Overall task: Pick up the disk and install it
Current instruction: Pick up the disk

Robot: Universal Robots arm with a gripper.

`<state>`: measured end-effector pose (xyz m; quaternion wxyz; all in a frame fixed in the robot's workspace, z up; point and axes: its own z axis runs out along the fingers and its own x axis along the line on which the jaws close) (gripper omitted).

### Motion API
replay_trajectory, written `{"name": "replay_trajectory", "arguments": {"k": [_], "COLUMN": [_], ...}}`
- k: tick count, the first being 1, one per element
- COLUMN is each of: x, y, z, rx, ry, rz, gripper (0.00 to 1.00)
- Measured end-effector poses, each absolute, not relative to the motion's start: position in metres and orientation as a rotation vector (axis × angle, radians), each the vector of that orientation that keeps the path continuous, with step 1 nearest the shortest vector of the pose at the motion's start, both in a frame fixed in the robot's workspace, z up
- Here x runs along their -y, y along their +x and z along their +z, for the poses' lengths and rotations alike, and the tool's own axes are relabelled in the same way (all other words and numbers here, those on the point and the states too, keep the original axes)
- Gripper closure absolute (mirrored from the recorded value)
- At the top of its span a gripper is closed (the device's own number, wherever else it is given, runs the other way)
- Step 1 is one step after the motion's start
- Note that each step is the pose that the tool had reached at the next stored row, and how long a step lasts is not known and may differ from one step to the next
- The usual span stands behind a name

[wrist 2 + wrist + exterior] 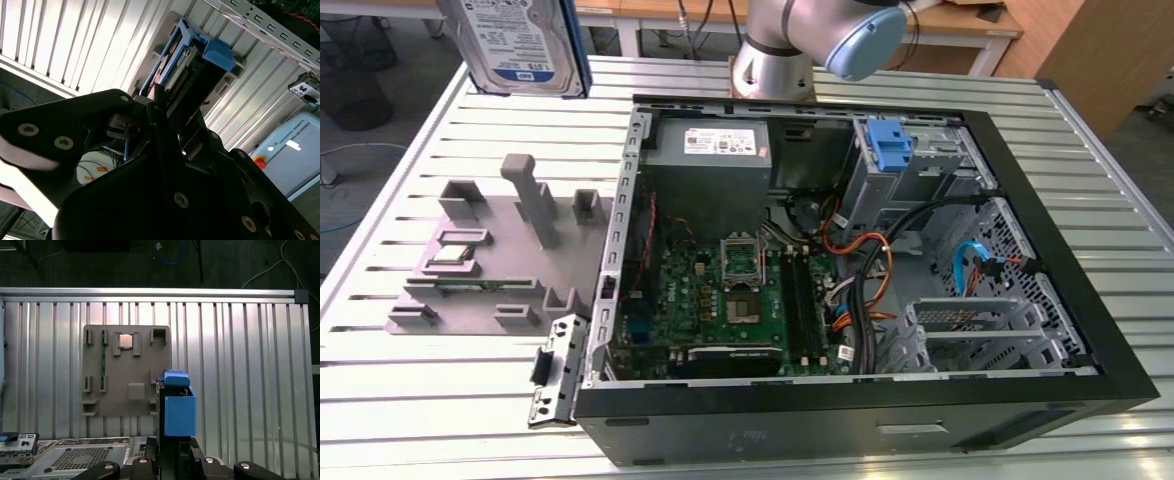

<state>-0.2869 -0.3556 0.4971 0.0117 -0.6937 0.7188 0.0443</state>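
Note:
The disk (520,45) hangs upright in the air over the far left of the slatted table, its blue-and-white label facing the exterior camera. In the second wrist view my gripper (167,112) is shut on the disk (192,55), whose blue side rails stick out past the black fingers. The first wrist view sees the disk (178,412) edge-on, blue rail uppermost, rising out of the gripper (172,452) above the table beside the grey fixture plate (127,372).
An open black computer case (1067,300) fills the table's middle and right, with a motherboard (734,300), a grey power-supply box (720,145) and a blue drive-bay latch (887,145). The grey fixture (494,250) with posts lies left of it and holds a small silver chip (125,340).

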Motion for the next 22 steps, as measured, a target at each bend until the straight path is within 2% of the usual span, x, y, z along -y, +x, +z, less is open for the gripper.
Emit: {"name": "replay_trajectory", "arguments": {"k": [22], "x": [0.372], "y": [-0.264], "z": [0.496], "rx": [-2.241], "ry": [-2.163], "rz": [0.138], "gripper": [0.65]}}
